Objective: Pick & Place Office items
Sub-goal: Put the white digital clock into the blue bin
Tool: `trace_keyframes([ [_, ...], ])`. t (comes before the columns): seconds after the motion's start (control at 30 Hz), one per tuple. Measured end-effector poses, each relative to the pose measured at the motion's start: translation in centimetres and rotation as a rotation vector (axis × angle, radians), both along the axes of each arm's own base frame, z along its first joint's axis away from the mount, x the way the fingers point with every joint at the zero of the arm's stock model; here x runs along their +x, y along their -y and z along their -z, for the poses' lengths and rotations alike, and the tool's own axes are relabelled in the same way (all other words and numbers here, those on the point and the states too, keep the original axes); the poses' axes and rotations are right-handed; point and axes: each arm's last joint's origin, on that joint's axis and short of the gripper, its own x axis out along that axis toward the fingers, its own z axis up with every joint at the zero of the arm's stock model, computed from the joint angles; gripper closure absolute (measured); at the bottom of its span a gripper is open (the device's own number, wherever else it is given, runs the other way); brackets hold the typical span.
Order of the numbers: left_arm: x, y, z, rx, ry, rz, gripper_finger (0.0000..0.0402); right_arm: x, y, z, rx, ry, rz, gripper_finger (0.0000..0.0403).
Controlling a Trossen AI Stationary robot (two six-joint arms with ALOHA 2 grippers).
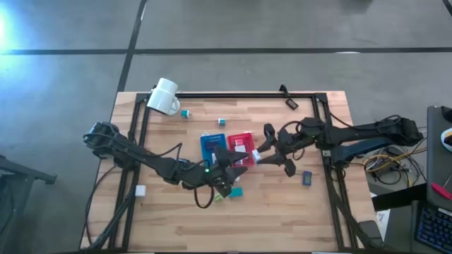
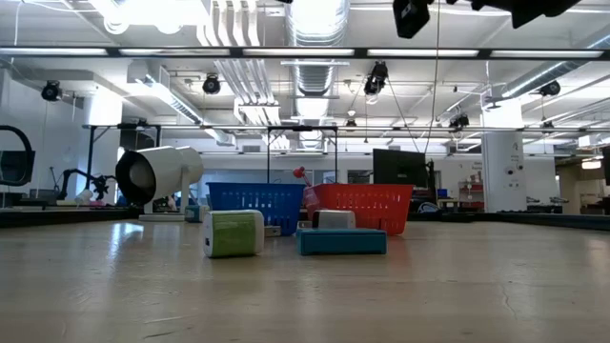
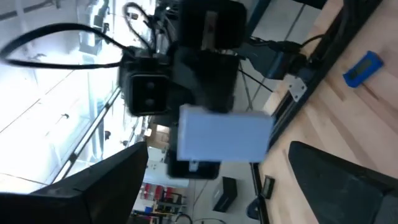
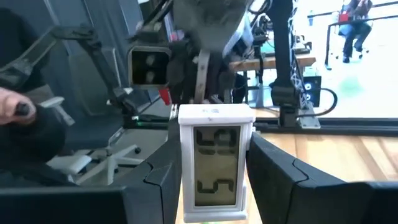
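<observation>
My right gripper [image 1: 260, 156] is shut on a small white device with a grey digit display [image 4: 216, 163], held in the air over the red tray [image 1: 241, 141]. My left gripper [image 1: 233, 168] faces it from the other side, open. Its fingers [image 3: 112, 180] stand on either side of the device's white back [image 3: 224, 134] without touching. Loose office items lie on the table: a teal block [image 1: 235, 190], a green-and-white block [image 2: 233, 233], a white block [image 1: 140, 190], a dark blue item [image 1: 307, 178] and two small teal pieces [image 1: 185, 113]. My right gripper pinches the white device by its two long side edges [image 4: 184, 177] between its two fingers [image 4: 158, 177]. The fingers lie level and come from the table's right side. The device stands on end with its display toward my right wrist, lifted clear of the trays.
The blue tray [image 1: 210, 144] stands beside the red tray at mid-table. A white mug [image 1: 164, 97] lies on its side at the far left corner. A black frame [image 1: 233, 94] runs along the table's edges. Bare wood lies along the near edge.
</observation>
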Motion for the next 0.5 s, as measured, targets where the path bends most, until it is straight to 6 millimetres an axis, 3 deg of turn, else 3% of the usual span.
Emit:
trace_keyframes([
  [0.17,0.0,0.0,-0.4,0.000,0.007,0.020,0.0004,1.2,0.0,-0.4,0.017,0.031,-0.062,0.0262],
  [0.5,0.7,0.3,0.8,0.133,-0.011,0.047,0.0002,3.8,-0.1,-1.1,0.020,0.020,-0.078,0.0262],
])
